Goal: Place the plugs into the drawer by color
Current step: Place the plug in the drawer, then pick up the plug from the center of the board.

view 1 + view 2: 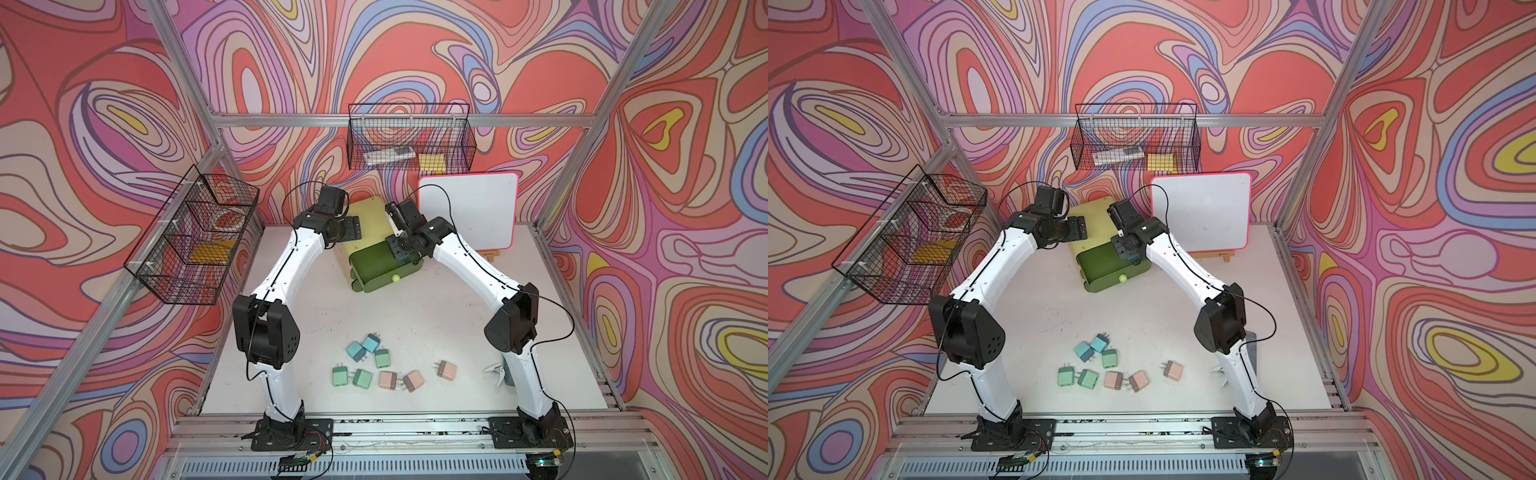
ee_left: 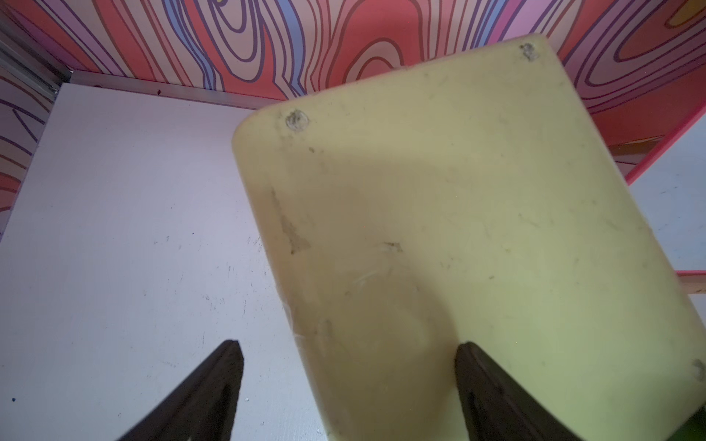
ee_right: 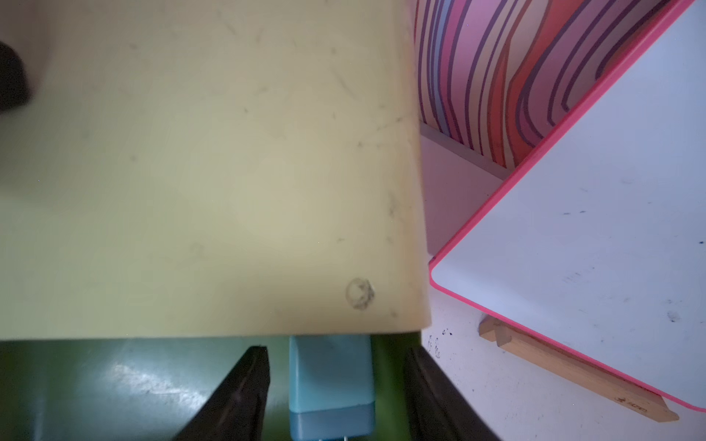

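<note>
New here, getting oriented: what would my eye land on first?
The red, pink and lilac swirl walls all around. At the table's back, the right gripper hangs open over the pulled-out top drawer of the lime-yellow chest, a teal-blue plug loose between its jaws. Eight more plugs lie clustered near the front.

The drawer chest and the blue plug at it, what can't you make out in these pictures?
Open top drawer: inside partly covered by the right gripper in both top views, by the chest top in the right wrist view.
Blue plug: prongs cut off by the picture edge, right wrist view.
Lower drawers: mostly hidden under the open one, top views.
Left gripper: contact with the chest top unclear, left wrist view.
</note>
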